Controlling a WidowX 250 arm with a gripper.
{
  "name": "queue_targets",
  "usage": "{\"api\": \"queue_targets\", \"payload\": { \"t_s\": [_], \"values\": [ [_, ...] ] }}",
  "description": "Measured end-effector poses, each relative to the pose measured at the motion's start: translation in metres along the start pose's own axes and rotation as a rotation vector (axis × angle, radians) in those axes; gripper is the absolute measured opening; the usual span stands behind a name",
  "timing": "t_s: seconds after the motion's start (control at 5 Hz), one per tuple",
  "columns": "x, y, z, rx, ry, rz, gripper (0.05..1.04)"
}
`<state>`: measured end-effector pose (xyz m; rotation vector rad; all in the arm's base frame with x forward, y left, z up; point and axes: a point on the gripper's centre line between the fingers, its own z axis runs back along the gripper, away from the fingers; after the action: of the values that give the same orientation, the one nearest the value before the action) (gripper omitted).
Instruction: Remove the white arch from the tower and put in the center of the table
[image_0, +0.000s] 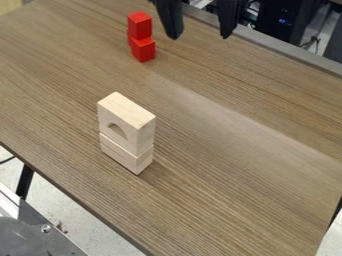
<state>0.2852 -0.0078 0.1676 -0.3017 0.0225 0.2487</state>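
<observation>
Pale wood, almost white, makes up a small tower standing upright on a brown table (227, 165). At the top of the tower is the arch (145, 133), a chunky block with a half-round opening in the broad face that looks toward the lower left of the view. It sits on a lower block (119, 153) of the same pale wood, their sides roughly lined up, with a thin seam running between them. The pair stands left of the middle of the view, nearer the table's lower left edge than its far edge.

At the top of the view, right of centre, the black gripper (200, 37) hangs over the far part of the table. Its two fingers point down and are spread wide, with a broad gap between them, and they hold nothing. It is well apart from the arch, up and to the right of it.

Left of the gripper, also toward the far side, is a stack of bright red blocks (143, 50), the upper part set slightly askew on the lower.

Wood grain slants across the tabletop, crossed by a paler streak of light. Beyond the far edge, at upper right, is dark equipment (280, 22) with small blue lights. At lower left are a black table leg (25, 181), pale floor (77, 215) and a grey metal part (30, 235) with a screw.
</observation>
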Motion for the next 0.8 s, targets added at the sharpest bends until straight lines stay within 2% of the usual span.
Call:
{"api": "queue_targets", "payload": {
  "t_s": [0.2, 0.4, 0.6, 0.8],
  "values": [
    [-0.001, 0.003, -0.009, 0.003, 0.029, 0.014, 0.999],
    [-0.011, 0.006, -0.002, 0.015, -0.064, 0.083, 0.999],
    [-0.035, 0.003, 0.011, -0.021, -0.171, 0.151, 0.999],
    [-0.065, -0.002, 0.008, 0.012, -0.275, 0.267, 0.999]
  ]
}}
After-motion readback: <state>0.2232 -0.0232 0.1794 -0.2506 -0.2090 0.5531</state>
